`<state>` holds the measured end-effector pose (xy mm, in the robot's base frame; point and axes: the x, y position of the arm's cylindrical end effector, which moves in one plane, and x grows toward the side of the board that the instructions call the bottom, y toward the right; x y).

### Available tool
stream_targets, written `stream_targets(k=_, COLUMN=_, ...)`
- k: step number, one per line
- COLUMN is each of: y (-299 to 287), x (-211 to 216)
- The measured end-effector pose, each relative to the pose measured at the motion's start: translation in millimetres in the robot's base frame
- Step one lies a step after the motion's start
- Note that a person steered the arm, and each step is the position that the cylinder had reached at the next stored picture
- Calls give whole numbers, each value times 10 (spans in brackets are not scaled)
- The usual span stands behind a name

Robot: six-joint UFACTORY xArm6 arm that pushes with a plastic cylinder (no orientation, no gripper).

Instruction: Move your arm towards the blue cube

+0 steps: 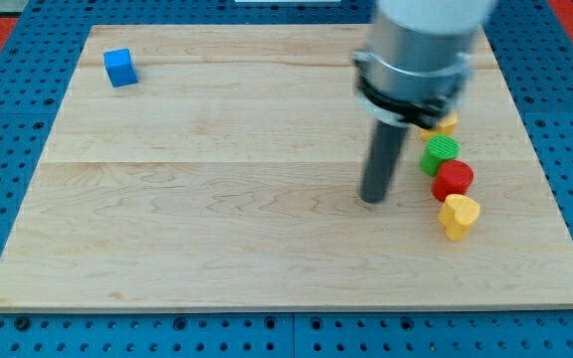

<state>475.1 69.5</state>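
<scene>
So the arm comes down from the view's top right, big grey housing with the dark rod hanging straight down and upright. There's no gripper here, so nothing to open or close. My tip (373,199) sits on the wooden board (217,229), and I'll use it as the reference. The blue cube (119,68) is far off to the upper left of it, well apart. Just right of it: green block (442,153), red block (454,179), yellow block (459,215), plus another yellow one (446,123) half hidden by the housing.
</scene>
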Motion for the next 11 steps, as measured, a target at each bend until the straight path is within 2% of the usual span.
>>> stream_targets(k=1, y=-383, x=-510)
stream_targets(k=4, y=-652, x=-2115)
stream_targets(k=6, y=-1427, x=-2818)
stream_targets(k=7, y=-1776, x=-2837)
stream_targets(k=8, y=-2769, x=-2838)
stream_targets(k=9, y=-3313, x=-2596)
stream_targets(k=11, y=-2982, x=-2069)
